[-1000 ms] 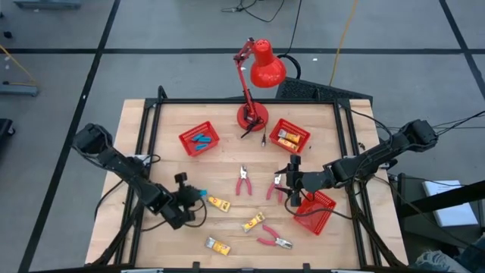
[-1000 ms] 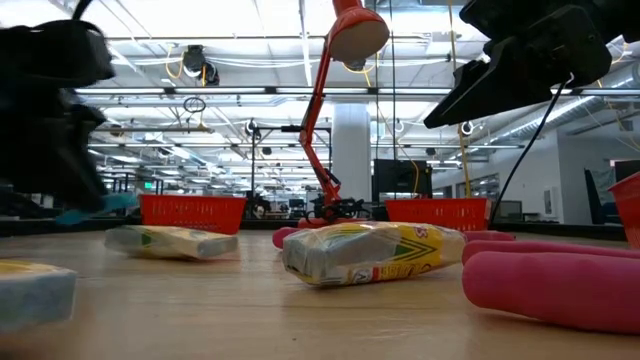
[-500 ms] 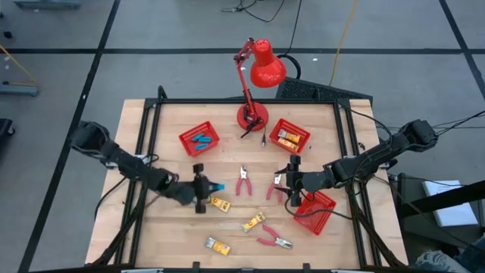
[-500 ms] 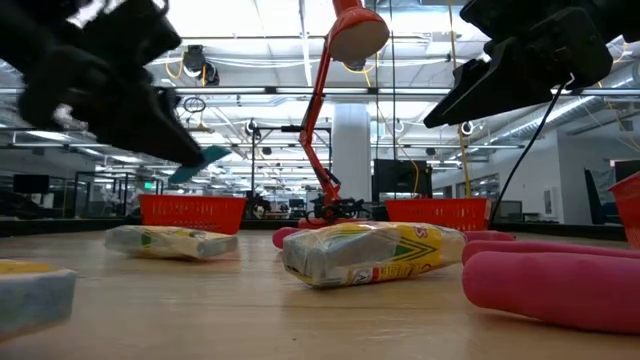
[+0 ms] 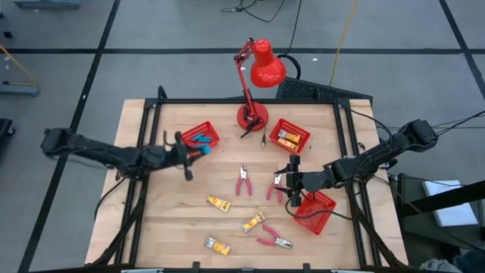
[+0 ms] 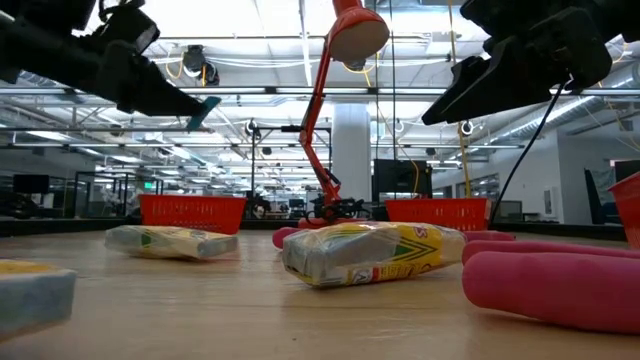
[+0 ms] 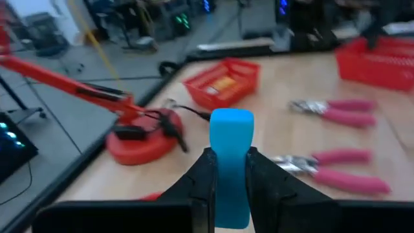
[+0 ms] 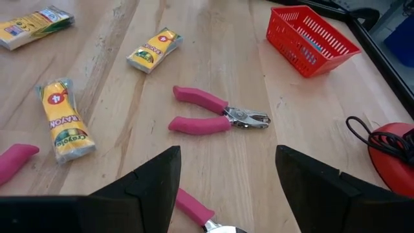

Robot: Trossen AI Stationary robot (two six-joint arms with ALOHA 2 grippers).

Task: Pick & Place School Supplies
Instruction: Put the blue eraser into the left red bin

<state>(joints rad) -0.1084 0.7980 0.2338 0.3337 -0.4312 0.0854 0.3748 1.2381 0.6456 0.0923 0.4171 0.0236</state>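
Observation:
My left gripper (image 5: 189,152) is shut on a light-blue oblong block (image 5: 200,150), high above the table beside the far-left red mesh basket (image 5: 198,139), which holds more blue blocks. The block also shows in the low view (image 6: 206,109). My right gripper (image 5: 292,177) is open and empty, above pink-handled pliers (image 5: 273,190) right of centre. Two more pliers (image 5: 243,181) (image 5: 274,241) and three yellow packets (image 5: 219,203) (image 5: 253,221) (image 5: 217,245) lie flat on the table. My left gripper pinches the block's two long sides (image 7: 229,184) between its two fingers (image 7: 204,181), at the end nearer the wrist. The fingers come about level from the table's left and lie along the block. Its free end (image 7: 231,120) sticks out ahead, lifted clear of the table.
A red desk lamp (image 5: 253,115) stands at the far middle. A red basket with yellow packets (image 5: 289,136) sits to its right. A third red basket (image 5: 314,211) stands near my right gripper. Bare wood lies at the near left.
My left gripper has gone up and toward the table's far edge with the blue block, from the near left to beside the far-left basket, staying shut on it. The block is lifted higher.

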